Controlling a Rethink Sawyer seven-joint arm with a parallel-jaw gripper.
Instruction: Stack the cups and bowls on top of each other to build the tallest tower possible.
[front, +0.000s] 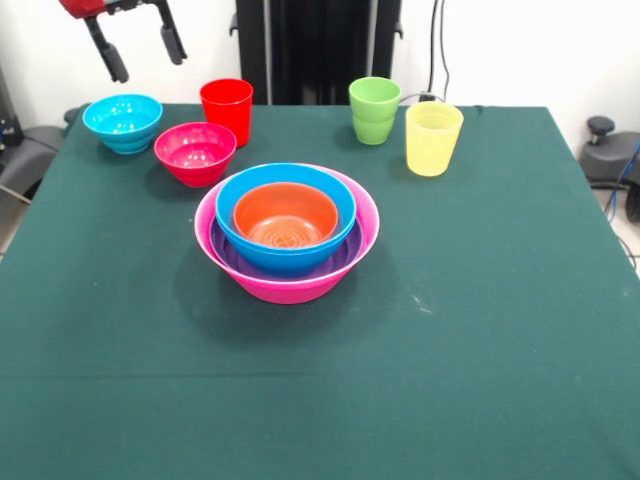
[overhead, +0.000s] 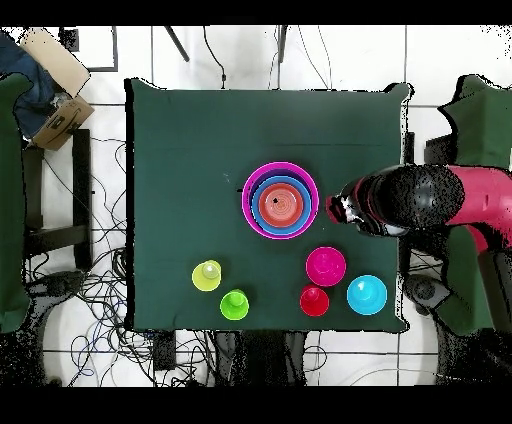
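My gripper (front: 140, 55) hangs high over the table with its two black fingers (front: 110, 55) spread apart and nothing between them; they touch nothing. In the front view only those fingers and a scrap of red housing show, the rest of my arm being cut off by the top edge. From overhead it is the reverse: my bulky red and black arm (overhead: 420, 200) covers the fingers entirely, so their spread cannot be read there.

Just below my fingers in the front view sits the cyan bowl (front: 122, 122), with the magenta-red bowl (front: 195, 153) beside it and the red cup (front: 227, 110) just behind that one. The green cup (front: 375, 110) and the yellow cup (front: 433, 138) stand together farther along the table's edge, close but not touching.

The tower (front: 287, 232) stands near the middle of the green table (front: 480, 330): the pink bowl (front: 350, 262) outermost, a purple bowl (front: 225, 250) showing only as a thin crescent inside it, then a blue bowl (front: 245, 205), then the orange bowl (front: 287, 215) at the centre. Whether a second blue bowl is nested there I cannot tell. Overhead, the pile reads as concentric rings.
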